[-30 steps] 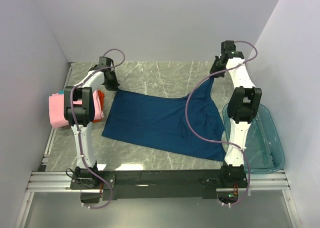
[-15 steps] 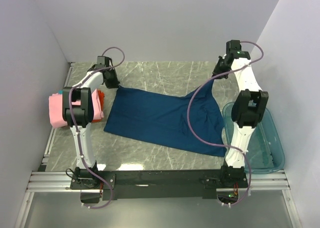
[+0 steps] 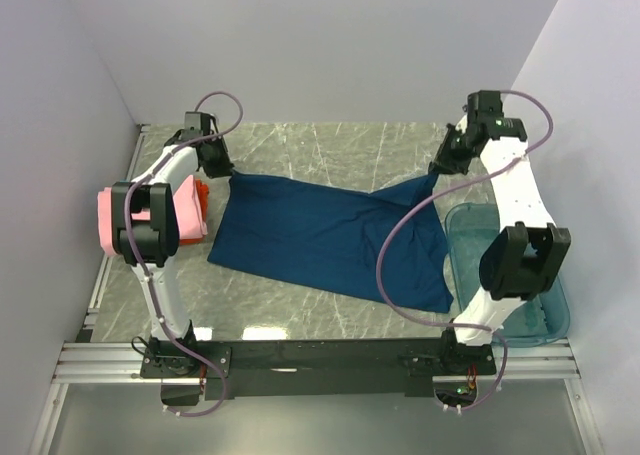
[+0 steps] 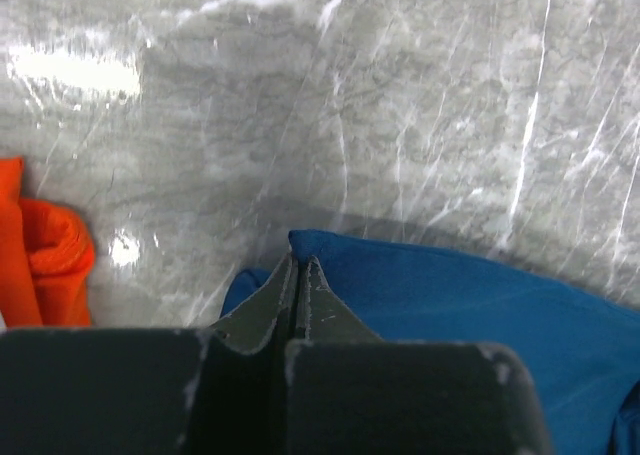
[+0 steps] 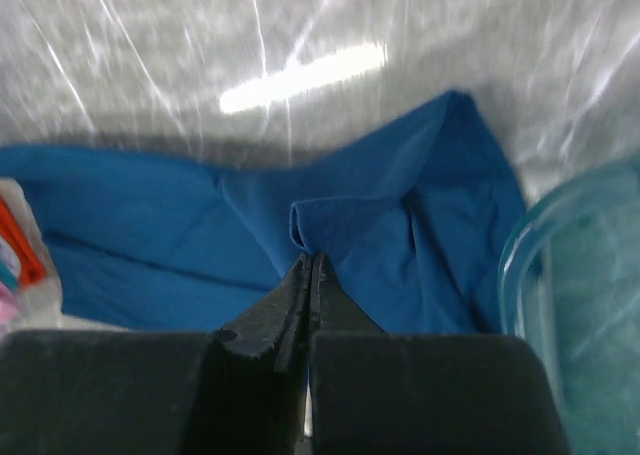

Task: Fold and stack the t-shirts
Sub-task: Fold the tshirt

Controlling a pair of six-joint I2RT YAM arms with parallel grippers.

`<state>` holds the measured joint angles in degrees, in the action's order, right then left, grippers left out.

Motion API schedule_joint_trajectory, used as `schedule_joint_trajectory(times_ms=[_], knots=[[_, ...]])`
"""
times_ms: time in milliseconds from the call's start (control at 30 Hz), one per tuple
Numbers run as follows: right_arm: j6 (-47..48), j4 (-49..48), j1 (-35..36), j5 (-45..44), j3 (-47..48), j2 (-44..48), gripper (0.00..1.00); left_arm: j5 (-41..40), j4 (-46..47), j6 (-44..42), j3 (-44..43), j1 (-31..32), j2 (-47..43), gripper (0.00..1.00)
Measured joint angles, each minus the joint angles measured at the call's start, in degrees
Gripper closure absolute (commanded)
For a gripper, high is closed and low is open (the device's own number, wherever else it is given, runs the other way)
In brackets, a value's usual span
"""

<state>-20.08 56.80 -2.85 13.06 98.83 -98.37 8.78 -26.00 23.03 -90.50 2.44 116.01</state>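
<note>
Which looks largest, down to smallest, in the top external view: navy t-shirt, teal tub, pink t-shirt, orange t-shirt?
1. navy t-shirt, spread across the table
2. teal tub, partly hidden
3. pink t-shirt, partly hidden
4. orange t-shirt: only a sliver shows, so its true size is unsure

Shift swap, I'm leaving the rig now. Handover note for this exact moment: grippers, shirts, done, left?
Left gripper: shut on the far-left corner of the navy t-shirt.
Right gripper: shut on its far-right corner, lifted.
Navy t-shirt: spread unfolded across mid-table, right edge beside the teal tub.
Pink t-shirt: at the left edge, with the orange t-shirt next to it.
Done: the pink one looks folded and set aside.
Left: fold the navy one and add it to that pile.
</note>
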Motion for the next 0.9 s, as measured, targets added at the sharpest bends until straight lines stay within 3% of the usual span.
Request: schedule_joint_trajectory(times_ms=[367,900], knots=[[-1.2,2.4,3.3,1.0,-20.3,14.0,1.00,-0.7,-2.6,0.4,5.9,0.0,-5.5,1.00],[-2.0,8.1,4.5,1.1,-27.0,24.3,1.00,-3.1,-4.4,0.4,13.4,-0.1,-11.8,1.00]])
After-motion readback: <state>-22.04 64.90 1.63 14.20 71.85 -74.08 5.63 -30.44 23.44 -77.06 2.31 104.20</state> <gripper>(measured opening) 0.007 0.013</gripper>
